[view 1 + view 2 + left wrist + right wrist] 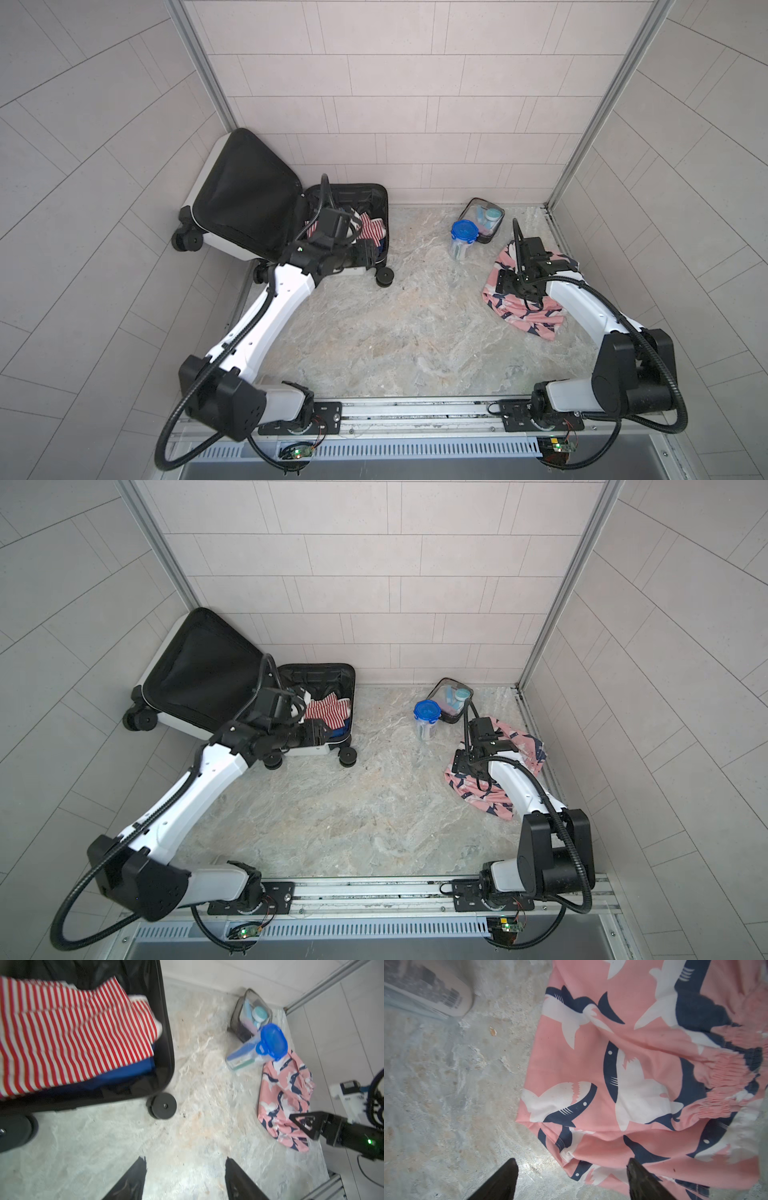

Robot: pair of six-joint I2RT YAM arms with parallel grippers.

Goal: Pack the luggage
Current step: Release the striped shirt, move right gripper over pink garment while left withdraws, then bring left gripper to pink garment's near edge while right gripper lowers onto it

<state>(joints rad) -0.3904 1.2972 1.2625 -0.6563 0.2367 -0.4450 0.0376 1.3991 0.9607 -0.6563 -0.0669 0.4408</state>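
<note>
The luggage (241, 199) (199, 667) lies open at the back left, its black-lined lid leaning on the wall. A red-and-white striped garment (372, 230) (72, 1032) lies in its base over something blue. My left gripper (366, 254) (185, 1160) hangs open and empty at the base's front rim (166, 1043), with bare floor between its fingers. A pink shark-print garment (528, 311) (633, 1064) lies crumpled on the right. My right gripper (505, 284) (571, 1160) is open low over its left edge, one finger above cloth and one above floor.
A clear toiletry pouch (484, 218) (251, 1016) stands by the back wall. A clear container with a blue lid (463, 232) (272, 1041) stands just in front of it. Tiled walls close in three sides. A metal rail (415, 409) runs along the front.
</note>
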